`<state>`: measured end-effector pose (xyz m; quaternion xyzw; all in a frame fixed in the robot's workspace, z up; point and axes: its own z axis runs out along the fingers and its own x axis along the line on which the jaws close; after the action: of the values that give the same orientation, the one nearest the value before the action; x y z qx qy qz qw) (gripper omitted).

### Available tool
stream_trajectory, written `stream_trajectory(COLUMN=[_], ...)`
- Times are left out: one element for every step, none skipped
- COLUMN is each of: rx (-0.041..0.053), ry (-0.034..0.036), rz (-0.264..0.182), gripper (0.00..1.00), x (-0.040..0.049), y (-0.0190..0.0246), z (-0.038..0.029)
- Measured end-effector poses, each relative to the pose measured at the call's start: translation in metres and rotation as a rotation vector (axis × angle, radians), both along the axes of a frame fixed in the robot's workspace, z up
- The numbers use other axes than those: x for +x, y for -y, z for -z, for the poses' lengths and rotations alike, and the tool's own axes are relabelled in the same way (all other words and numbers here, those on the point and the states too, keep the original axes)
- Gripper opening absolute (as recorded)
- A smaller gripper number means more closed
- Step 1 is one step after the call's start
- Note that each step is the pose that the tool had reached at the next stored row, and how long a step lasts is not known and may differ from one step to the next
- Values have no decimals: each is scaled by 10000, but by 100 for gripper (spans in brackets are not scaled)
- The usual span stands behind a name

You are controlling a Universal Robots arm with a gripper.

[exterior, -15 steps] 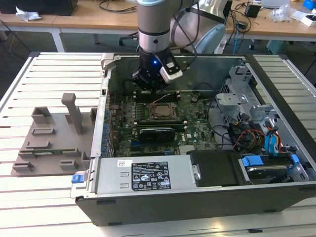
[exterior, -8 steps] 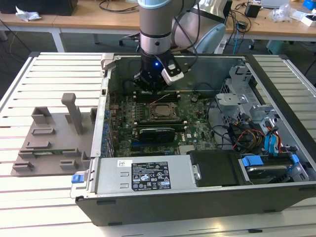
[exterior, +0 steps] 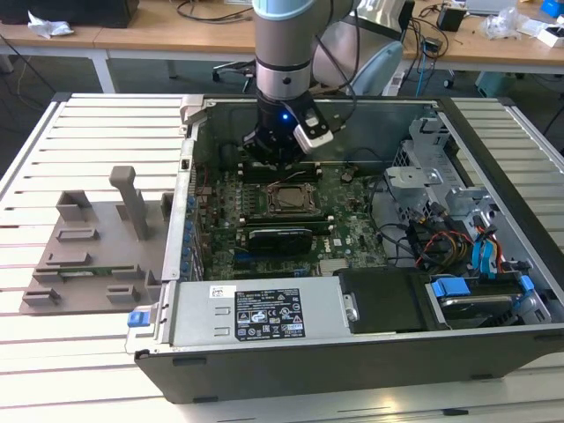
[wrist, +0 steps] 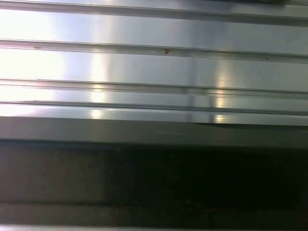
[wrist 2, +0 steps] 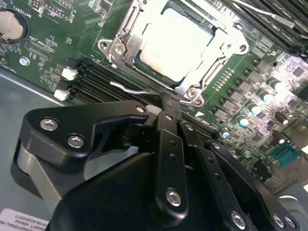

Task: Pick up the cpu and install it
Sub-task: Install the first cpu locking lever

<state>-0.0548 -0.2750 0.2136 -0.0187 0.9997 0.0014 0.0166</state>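
Silver-grey and flat, the cpu (wrist 2: 175, 43) lies inside its socket on the green motherboard (wrist 2: 57, 43), with the metal socket frame (wrist 2: 126, 45) around its edges. In the second wrist view it seems already seated there, level with the board, so I judge that the placing is done or almost done.

The gripper (wrist 2: 163, 108) hangs above the board, just beside the socket, over the row of black memory slots (wrist 2: 96, 79). Its fingers (wrist 2: 168, 125) are pressed together and nothing is between them; they are apart from the chip. From the fingertips the chip lies straight ahead, across the near edge of the frame. It is square, so it has no long axis to align with.

In the exterior view the gripper (exterior: 275, 150) stands upright inside the open computer case (exterior: 352, 352), a little behind the cpu (exterior: 286, 197), toward the far wall of the case. A grey plastic tray (exterior: 88, 256) lies on the slatted desk (exterior: 53, 159), outside the case on the exterior view's left, well apart from the arm.
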Motion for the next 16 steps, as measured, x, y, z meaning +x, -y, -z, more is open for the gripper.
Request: stream_trajectory(rx=[-1, -1, -1, -1, -1, -1, -3, -3, -5, -6, -6, -8, -8, -8, -8, -8], ry=[-2, -4, -7, -7, -8, -9, -10, -10, -9, -9, -9, -10, -11, -12, -14, -14], rz=[0, 1, 0, -1, -2, -1, 0, 1, 0, -1, 0, 0, 0, -1, -1, 0], gripper=[10, 10, 10, 10, 10, 10, 10, 10, 10, 10, 10, 10, 10, 10, 10, 10], x=[11, 37, 53, 66, 76, 86, 97, 104, 111, 120, 127, 138, 145, 158, 172, 184], y=[0, 0, 0, 0, 0, 0, 0, 0, 0, 0, 0, 0, 0, 0, 0, 0], z=[6, 19, 27, 34, 38, 43, 48, 51, 54, 59, 63, 68, 72, 78, 84, 90])
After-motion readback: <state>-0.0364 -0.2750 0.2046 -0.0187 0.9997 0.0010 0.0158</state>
